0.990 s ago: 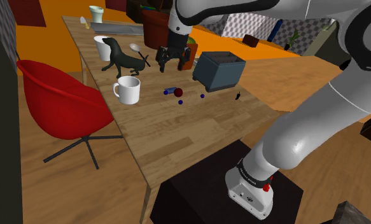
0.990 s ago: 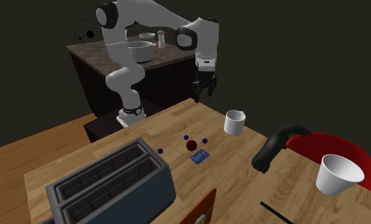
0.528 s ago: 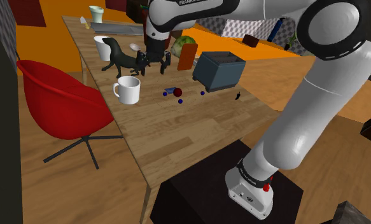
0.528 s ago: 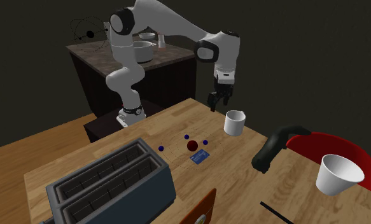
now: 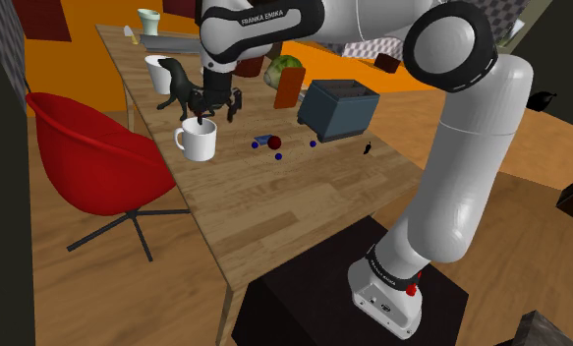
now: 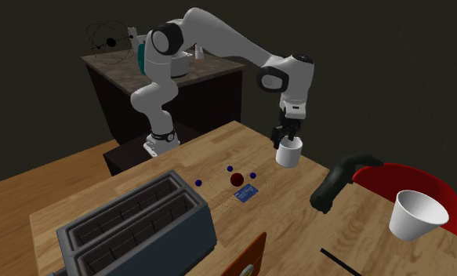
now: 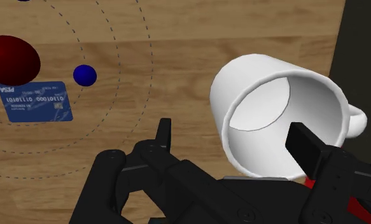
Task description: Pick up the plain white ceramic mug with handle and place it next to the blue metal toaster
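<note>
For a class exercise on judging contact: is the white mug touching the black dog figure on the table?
Apart. The second exterior view shows a strip of bare wooden table between the white mug and the black dog figure.
</note>
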Action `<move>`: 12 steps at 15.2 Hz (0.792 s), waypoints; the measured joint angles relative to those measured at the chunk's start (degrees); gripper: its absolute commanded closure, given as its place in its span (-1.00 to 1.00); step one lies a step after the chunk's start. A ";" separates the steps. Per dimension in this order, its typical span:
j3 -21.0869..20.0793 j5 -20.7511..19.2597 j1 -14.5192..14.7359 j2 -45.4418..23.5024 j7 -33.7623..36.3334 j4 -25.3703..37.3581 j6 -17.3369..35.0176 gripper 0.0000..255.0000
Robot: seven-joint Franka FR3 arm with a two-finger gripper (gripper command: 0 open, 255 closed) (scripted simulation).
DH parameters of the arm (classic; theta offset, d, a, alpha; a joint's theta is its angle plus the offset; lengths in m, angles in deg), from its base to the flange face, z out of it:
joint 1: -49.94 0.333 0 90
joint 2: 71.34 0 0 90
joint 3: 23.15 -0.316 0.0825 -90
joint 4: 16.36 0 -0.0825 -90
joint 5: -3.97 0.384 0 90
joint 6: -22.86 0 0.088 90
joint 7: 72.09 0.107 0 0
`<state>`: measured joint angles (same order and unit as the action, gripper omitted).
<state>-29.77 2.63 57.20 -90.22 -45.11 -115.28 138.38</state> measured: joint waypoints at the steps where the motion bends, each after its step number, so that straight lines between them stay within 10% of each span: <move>1: -0.01 -0.05 0.07 -0.42 0.11 -0.07 0.49 -1.00; 11: 0.08 -0.21 0.07 -1.70 0.14 -1.82 3.52 -1.00; 12: 0.08 -0.21 0.07 -1.70 0.14 -1.82 3.52 1.00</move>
<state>-29.68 2.41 57.27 -91.91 -44.97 -117.10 141.90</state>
